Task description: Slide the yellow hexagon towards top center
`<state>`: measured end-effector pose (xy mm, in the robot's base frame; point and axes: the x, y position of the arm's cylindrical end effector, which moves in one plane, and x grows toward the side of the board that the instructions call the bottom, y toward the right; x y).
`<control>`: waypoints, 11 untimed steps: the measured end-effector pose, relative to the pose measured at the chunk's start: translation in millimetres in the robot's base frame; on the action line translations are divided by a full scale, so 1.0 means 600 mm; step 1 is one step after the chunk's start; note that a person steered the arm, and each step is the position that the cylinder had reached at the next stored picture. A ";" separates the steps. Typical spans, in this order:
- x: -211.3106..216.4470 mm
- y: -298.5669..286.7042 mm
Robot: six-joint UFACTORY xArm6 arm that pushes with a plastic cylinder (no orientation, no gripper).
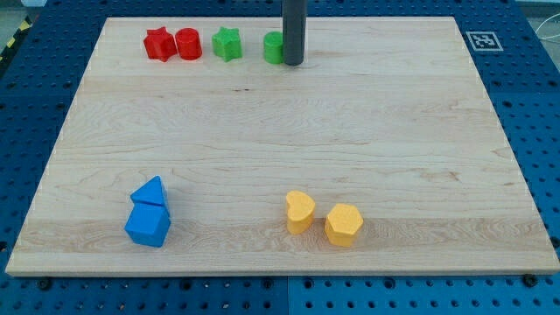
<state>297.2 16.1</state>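
The yellow hexagon [344, 225] lies near the view's bottom, right of centre, on the wooden board [289, 131]. A second yellow block [299, 211], heart-like in shape, sits just to its left, close but apart. My tip [292, 63] is at the view's top centre, far from the yellow hexagon. It stands against the right side of a green block [274, 47], which the rod partly hides.
A red star [159, 44], a red cylinder [188, 44] and a green star [227, 43] line the top left. A blue triangle [151, 191] touches a blue block [147, 226] at the bottom left. A marker tag [481, 40] sits at the top right corner.
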 end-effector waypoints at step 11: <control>0.501 0.102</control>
<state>597.9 77.4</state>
